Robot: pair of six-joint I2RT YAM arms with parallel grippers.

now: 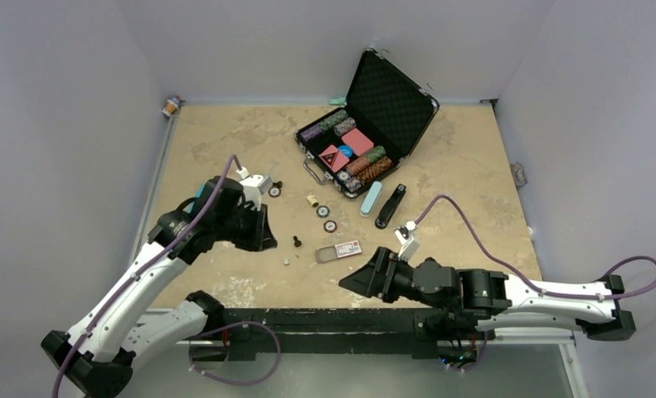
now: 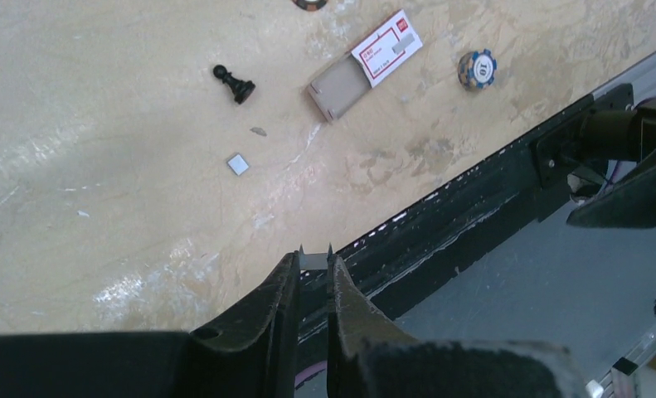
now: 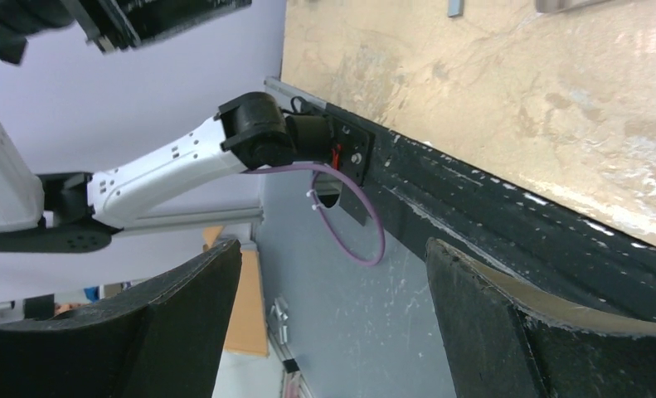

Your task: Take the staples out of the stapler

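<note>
Getting soft, even overhead light on the mottled tan tabletop [image 1: 225, 141], casting only faint short shadows. Picking up pale glare patches there in the left wrist view. Blurring the close black left gripper fingers [image 2: 258, 332] and black right gripper fingers [image 3: 490, 332].

Top camera looked down on tan mottled table [image 1: 225, 133] from near side, left wrist close above flat red-and-white box [image 2: 386, 48], shared with top, right wrist faced black edge rail [image 3: 490, 224]
</note>
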